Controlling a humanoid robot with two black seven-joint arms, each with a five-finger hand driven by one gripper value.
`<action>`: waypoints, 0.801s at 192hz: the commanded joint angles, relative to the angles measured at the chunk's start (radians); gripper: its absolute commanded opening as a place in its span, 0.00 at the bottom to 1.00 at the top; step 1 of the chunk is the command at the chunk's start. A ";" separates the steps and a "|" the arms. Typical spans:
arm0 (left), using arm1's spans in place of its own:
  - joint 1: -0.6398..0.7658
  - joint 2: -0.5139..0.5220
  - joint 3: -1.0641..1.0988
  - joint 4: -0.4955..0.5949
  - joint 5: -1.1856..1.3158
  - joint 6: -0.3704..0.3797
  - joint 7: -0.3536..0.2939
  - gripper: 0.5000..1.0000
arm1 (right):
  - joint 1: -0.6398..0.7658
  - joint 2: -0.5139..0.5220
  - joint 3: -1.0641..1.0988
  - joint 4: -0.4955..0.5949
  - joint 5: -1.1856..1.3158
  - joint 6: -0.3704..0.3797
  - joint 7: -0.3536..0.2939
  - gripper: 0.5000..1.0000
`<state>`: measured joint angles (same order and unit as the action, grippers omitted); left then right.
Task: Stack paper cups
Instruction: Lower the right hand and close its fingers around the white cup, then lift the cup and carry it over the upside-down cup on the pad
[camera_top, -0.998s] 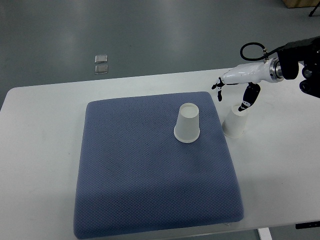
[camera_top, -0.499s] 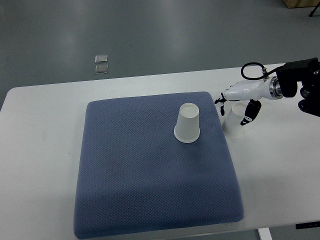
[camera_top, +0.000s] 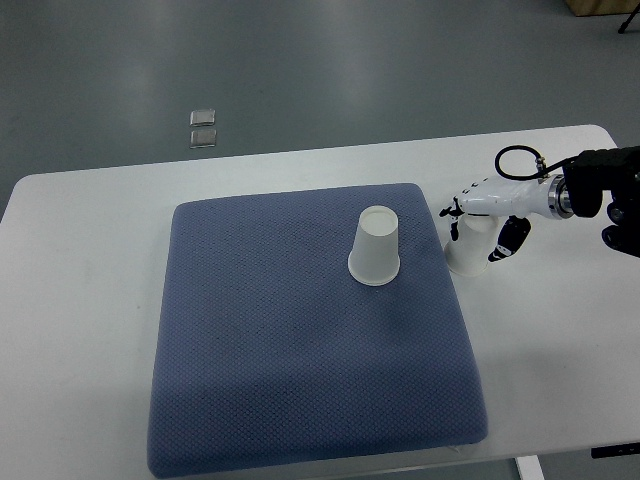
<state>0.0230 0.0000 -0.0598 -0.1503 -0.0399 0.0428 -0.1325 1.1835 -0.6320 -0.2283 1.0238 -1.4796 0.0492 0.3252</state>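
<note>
Two white paper cups stand upside down. One cup (camera_top: 376, 250) is on the blue mat (camera_top: 290, 350), right of its middle. The other cup (camera_top: 466, 258) stands on the white table (camera_top: 80, 260) just off the mat's right edge. My right hand (camera_top: 474, 243) has come down over this second cup. Its fingers (camera_top: 451, 213) are on the cup's left and its dark thumb (camera_top: 507, 240) on the right, spread around the cup with a small gap at the thumb. The palm hides the cup's top. My left arm is out of view.
The mat covers most of the table's middle. Bare table shows along the left side and to the right of the second cup. Two small square plates (camera_top: 203, 128) lie on the grey floor beyond the table's far edge.
My right hand has moved down and slightly right, from above the off-mat cup to straddling it. Neither cup has moved.
</note>
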 joint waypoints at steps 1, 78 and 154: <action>0.000 0.000 0.000 0.000 0.000 0.000 -0.001 1.00 | -0.004 0.000 0.000 -0.013 -0.002 -0.015 0.000 0.82; 0.000 0.000 0.000 0.000 0.000 0.000 -0.001 1.00 | -0.035 0.021 0.001 -0.044 -0.001 -0.037 0.000 0.81; 0.000 0.000 0.000 0.000 0.000 0.000 -0.001 1.00 | -0.053 0.044 -0.002 -0.071 -0.002 -0.035 0.006 0.45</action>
<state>0.0230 0.0000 -0.0598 -0.1503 -0.0399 0.0431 -0.1334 1.1315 -0.5925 -0.2286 0.9616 -1.4816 0.0122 0.3305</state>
